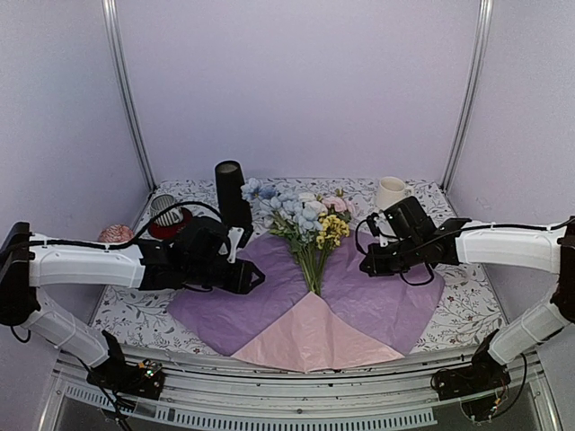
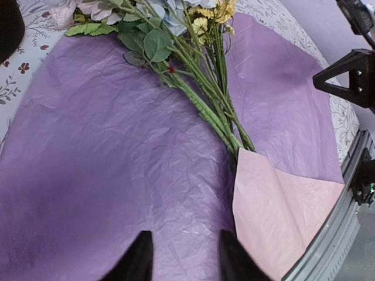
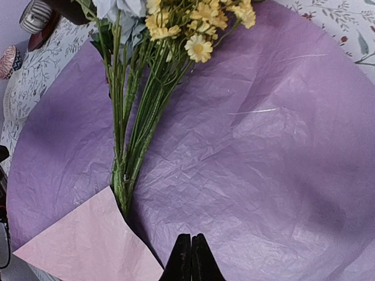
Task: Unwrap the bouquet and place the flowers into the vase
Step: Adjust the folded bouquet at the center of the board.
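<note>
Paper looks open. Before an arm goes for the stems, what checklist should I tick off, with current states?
1. Paper sheet spread flat beneath the flowers: ok.
2. Stems exposed, bunched, nothing lying across them: not ok, pink paper covers their lower ends.
3. Vase upright, mouth uncovered: ok.
4. Left gripper empty, jaws apart: ok.
5. Right gripper ready to grasp: not ok, jaws shut on nothing.
6. Stems free of any tie: cannot tell.

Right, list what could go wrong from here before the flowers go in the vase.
The bunched green flower stems lie straight on the crinkled lilac tissue paper; a gripper closing on them may pinch the sheet too. The tall slim black vase stands close behind the left gripper; a swing could topple it.
</note>
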`<state>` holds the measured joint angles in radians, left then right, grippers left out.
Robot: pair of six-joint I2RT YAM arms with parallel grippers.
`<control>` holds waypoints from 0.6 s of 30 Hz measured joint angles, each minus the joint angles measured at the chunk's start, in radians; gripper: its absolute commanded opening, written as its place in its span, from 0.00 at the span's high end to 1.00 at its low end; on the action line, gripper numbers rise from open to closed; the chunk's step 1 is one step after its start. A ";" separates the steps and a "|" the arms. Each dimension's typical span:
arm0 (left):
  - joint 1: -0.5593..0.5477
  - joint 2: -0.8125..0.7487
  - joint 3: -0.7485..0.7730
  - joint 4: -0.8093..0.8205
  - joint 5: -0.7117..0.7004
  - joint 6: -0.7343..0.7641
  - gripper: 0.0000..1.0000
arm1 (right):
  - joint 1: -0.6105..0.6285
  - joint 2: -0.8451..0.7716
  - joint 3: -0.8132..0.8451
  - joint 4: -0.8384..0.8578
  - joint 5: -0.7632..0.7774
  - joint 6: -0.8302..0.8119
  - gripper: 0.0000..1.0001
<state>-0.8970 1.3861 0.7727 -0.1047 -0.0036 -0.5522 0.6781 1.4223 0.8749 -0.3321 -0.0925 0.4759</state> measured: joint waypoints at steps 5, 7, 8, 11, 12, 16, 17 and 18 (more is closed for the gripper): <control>0.018 0.036 -0.003 0.039 0.003 0.009 1.00 | 0.000 0.056 0.000 0.042 -0.045 0.010 0.98; 0.027 0.065 -0.002 0.048 0.003 0.010 1.00 | 0.000 0.080 0.001 0.063 -0.046 0.018 0.98; 0.032 0.084 0.001 0.050 0.004 0.010 1.00 | 0.000 0.097 0.003 0.072 -0.045 0.023 0.98; 0.044 0.142 0.015 0.052 0.007 0.010 1.00 | 0.000 0.153 0.019 0.080 -0.039 0.035 0.99; 0.048 0.159 0.021 0.053 0.008 0.010 1.00 | 0.000 0.175 0.029 0.079 -0.033 0.041 0.99; 0.058 0.208 0.038 0.056 0.007 0.010 1.00 | -0.004 0.240 0.050 0.084 -0.008 0.054 0.99; 0.060 0.218 0.040 0.058 0.007 0.010 1.00 | -0.007 0.250 0.050 0.084 -0.002 0.057 0.99; 0.061 0.227 0.043 0.061 0.007 0.010 1.00 | -0.012 0.262 0.050 0.084 0.005 0.060 0.99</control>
<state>-0.8360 1.6131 0.8158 -0.0441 0.0032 -0.5426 0.6659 1.6840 0.9245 -0.2481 -0.0875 0.5358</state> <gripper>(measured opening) 0.008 0.018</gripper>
